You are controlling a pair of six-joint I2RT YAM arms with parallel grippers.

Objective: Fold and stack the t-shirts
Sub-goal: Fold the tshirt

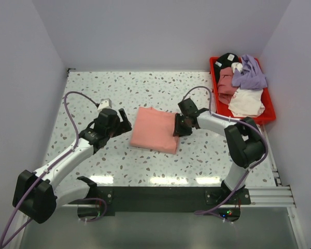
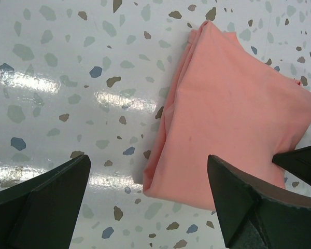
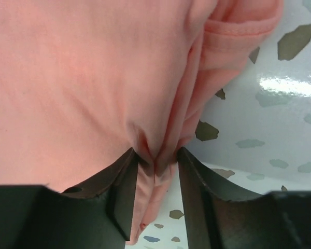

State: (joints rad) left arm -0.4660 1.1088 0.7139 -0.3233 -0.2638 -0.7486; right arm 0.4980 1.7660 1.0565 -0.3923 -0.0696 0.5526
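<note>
A folded salmon-pink t-shirt (image 1: 155, 129) lies flat in the middle of the speckled table. My right gripper (image 1: 176, 127) is at its right edge, closing on a bunched fold of the pink cloth (image 3: 155, 150). My left gripper (image 1: 125, 124) is open and empty just left of the shirt. The shirt fills most of the right wrist view (image 3: 83, 78). A tip of the right gripper shows at the right edge of the left wrist view (image 2: 300, 161).
A red tray (image 1: 271, 115) at the back right holds a heap of unfolded shirts, purple (image 1: 249, 72), dusty pink (image 1: 227, 83), white (image 1: 246, 102) and black (image 1: 227, 59). White walls enclose the table on three sides.
</note>
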